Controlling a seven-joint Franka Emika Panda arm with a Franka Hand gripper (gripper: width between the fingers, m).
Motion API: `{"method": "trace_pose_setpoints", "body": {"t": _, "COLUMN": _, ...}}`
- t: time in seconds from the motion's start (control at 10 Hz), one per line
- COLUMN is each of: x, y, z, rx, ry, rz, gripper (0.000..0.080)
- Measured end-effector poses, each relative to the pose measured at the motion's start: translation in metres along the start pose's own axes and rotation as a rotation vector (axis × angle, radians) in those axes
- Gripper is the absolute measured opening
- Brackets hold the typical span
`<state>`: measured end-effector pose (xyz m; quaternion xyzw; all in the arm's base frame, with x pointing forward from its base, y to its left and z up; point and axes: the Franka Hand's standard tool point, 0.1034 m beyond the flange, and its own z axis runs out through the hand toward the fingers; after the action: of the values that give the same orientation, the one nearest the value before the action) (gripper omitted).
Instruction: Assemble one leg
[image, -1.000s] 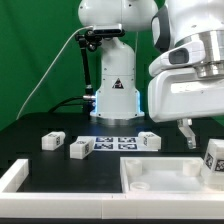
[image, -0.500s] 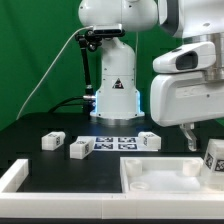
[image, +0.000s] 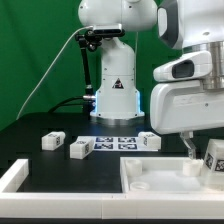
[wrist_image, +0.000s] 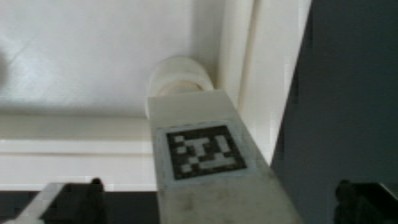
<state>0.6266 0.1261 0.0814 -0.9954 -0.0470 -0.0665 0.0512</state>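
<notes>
Pincer (wrist_image: 219, 197) apart, fingers (wrist_image: 71, 200) clear of the leg (wrist_image: 205, 140) standing between them; leg's square black-and-white tag (wrist_image: 205, 152) faces the wrist camera; leg's far end at white panel (wrist_image: 71, 60) corner beyond pincer; spare legs (image: 80, 149) well away on tabletop (image: 30, 152).

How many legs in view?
4. In the exterior view: two legs left of the marker board, one right of it, one at the right edge; others may be hidden.

White leg (wrist_image: 199, 120), black-white square tag (wrist_image: 203, 150); panel (image: 160, 182) white; table (image: 25, 135) seemingly black
</notes>
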Motion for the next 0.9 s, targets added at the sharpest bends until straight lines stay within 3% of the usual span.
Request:
{"method": "trace_pose_setpoints", "body": {"t": 0.4, "x": 0.0016, "y": 0.0019, "z": 0.0029, "rx": -0.002, "ry": 0.008, "rz": 0.0, "gripper": 0.0636}}
{"method": "trace_pose_setpoints", "body": {"t": 0.6, "x": 0.0014, "y": 0.0036, "z": 0.003, "rx": -0.004, "ry": 0.008, "rz": 0.001, "gripper": 0.0293}}
{"method": "trace_pose_setpoints", "body": {"t": 0.9, "x": 0.0016, "y": 0.0048, "z": 0.0029, "rx": -0.003, "ry": 0.008, "rz": 0.033, "gripper": 0.0295}}
